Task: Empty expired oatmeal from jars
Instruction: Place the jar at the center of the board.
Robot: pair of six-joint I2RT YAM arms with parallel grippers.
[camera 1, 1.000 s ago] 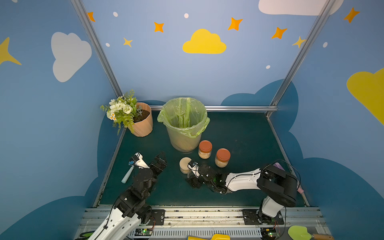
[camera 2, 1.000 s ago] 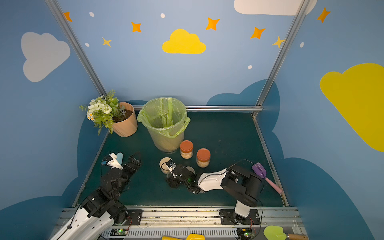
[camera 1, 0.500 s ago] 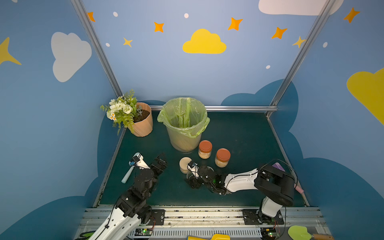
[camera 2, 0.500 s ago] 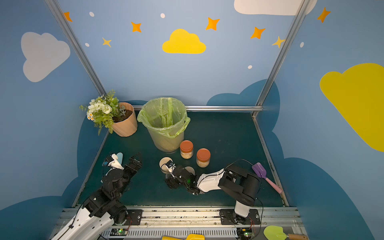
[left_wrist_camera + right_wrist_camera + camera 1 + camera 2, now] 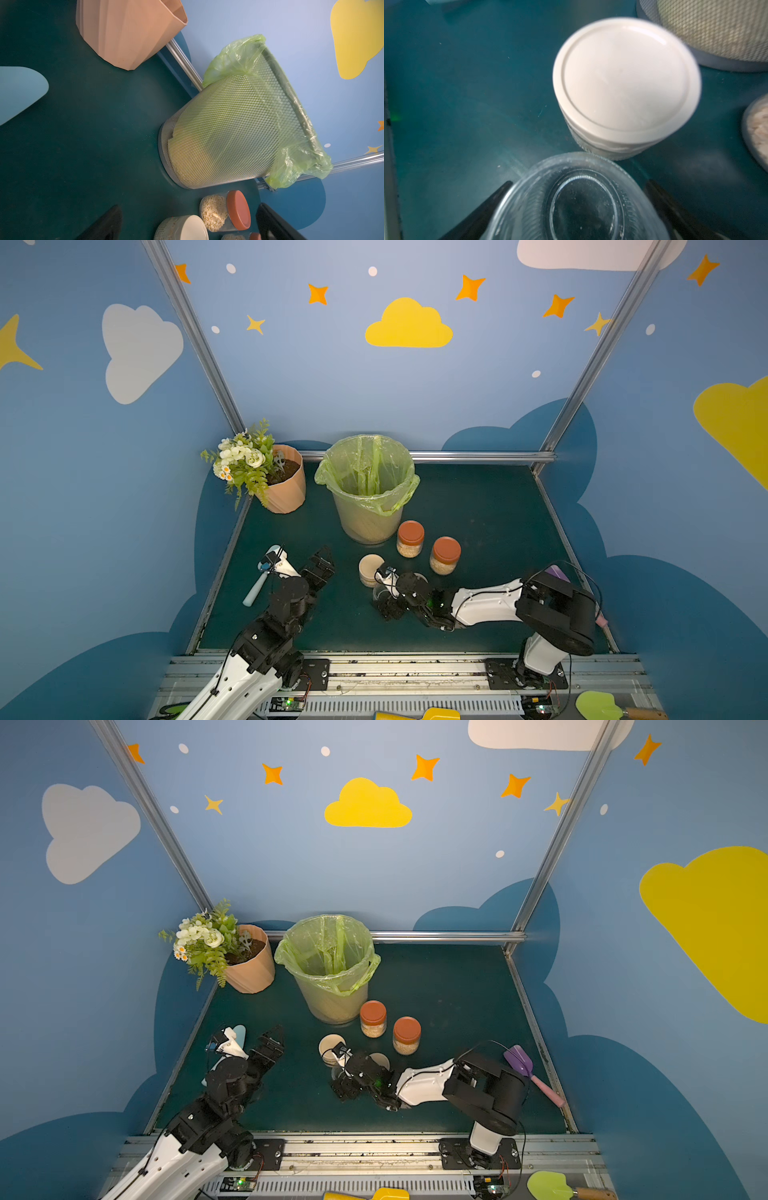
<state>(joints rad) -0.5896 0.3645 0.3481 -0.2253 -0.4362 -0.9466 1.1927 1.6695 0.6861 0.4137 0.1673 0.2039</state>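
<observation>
so the small squat clear glass jar (image 5: 583, 199), lid off and empty apart from some dust, now stands upright on the dark green table mat (image 5: 478, 510) right in front of the robot; the right gripper (image 5: 579, 185) has just let go of it, jaws spread wide either side of the glass and gripping nothing, as far as the blurry wrist view shows; a loose beige round lid (image 5: 380, 1060) lies just beside it; to me that's one jar done; touching or almost touching the empty one is the beige-lidded glass jar (image 5: 371, 568), closed, and further back two rust-orange-lidded glass jars (image 5: 410, 537) (image 5: 445, 553) with pale flaky oatmeal (image 5: 212, 209) visible inside, both near the foot of the wire mesh bin with the green bag (image 5: 365, 522); so three left, I reckon; the left gripper (image 5: 322, 564) hangs wide open and empty over the mat, pointing toward the jars
</observation>
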